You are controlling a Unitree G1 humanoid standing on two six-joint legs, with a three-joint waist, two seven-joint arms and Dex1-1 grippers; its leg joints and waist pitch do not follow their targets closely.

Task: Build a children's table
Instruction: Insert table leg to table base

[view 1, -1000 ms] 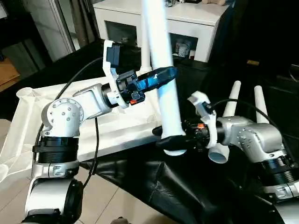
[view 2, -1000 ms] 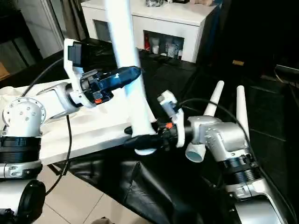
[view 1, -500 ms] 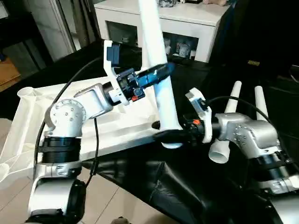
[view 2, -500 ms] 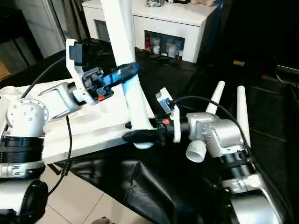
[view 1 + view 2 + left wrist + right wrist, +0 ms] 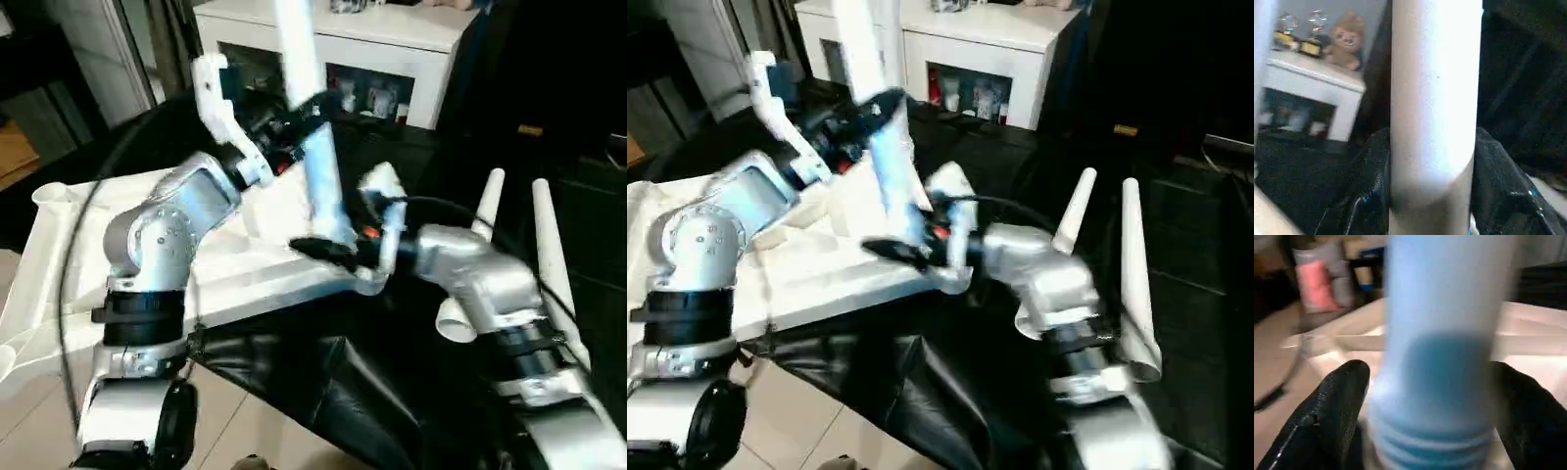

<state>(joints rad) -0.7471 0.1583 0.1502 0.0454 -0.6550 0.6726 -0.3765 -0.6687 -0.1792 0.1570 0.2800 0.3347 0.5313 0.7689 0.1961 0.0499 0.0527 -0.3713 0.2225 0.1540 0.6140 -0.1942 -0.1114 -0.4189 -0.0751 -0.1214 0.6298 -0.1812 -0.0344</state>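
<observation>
Between both grippers' jaws, white leg (image 5: 1435, 98); left gripper (image 5: 1432, 161) clamping it, right gripper (image 5: 1435, 396) straddling loosely; teddy (image 5: 1347, 46) behind

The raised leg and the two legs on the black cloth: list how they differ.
The raised leg stands nearly upright; the two spare legs lie on the black cloth. The left gripper grips the raised leg and the right gripper brackets its lower end; the spare legs lie untouched. All are white tubes.

Dim room, motion-blurred arms, wrist views soft-focused.
</observation>
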